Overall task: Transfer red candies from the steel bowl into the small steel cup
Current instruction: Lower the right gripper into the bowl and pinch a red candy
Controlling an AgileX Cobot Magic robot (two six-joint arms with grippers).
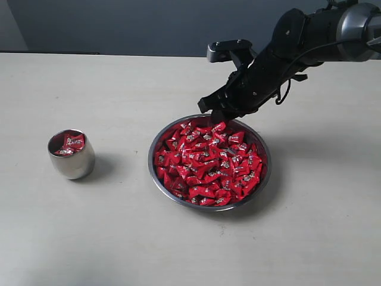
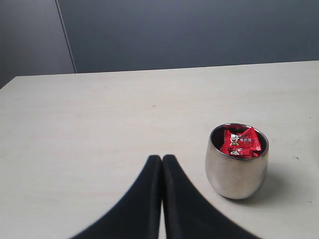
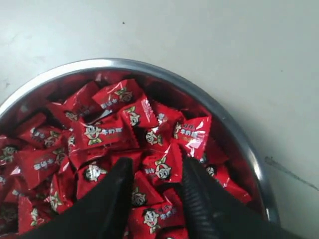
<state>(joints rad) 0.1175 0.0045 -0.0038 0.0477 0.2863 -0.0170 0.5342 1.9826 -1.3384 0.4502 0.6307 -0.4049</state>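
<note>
Barely started: wide shallow steel bowl (image 1: 153, 159), centre-right, heaped with shiny red-wrapped candies (image 1: 208, 164); small rounded polished-steel cup (image 1: 72, 161), left of frame, holds a few. Over the pile the right gripper (image 3: 157, 172) is spread, nothing pinched yet; left gripper (image 2: 161, 160) pressed together.

The table (image 1: 178, 250) is a plain pale beige top, matte, with a few small dark specks. Two things stand on it, well apart. A wide, shallow steel bowl (image 1: 209, 208) sits right of the middle in the exterior view, and a small rounded steel cup (image 1: 72, 162) stands upright to its left; each throws a soft shadow on the tabletop to its right.
</note>
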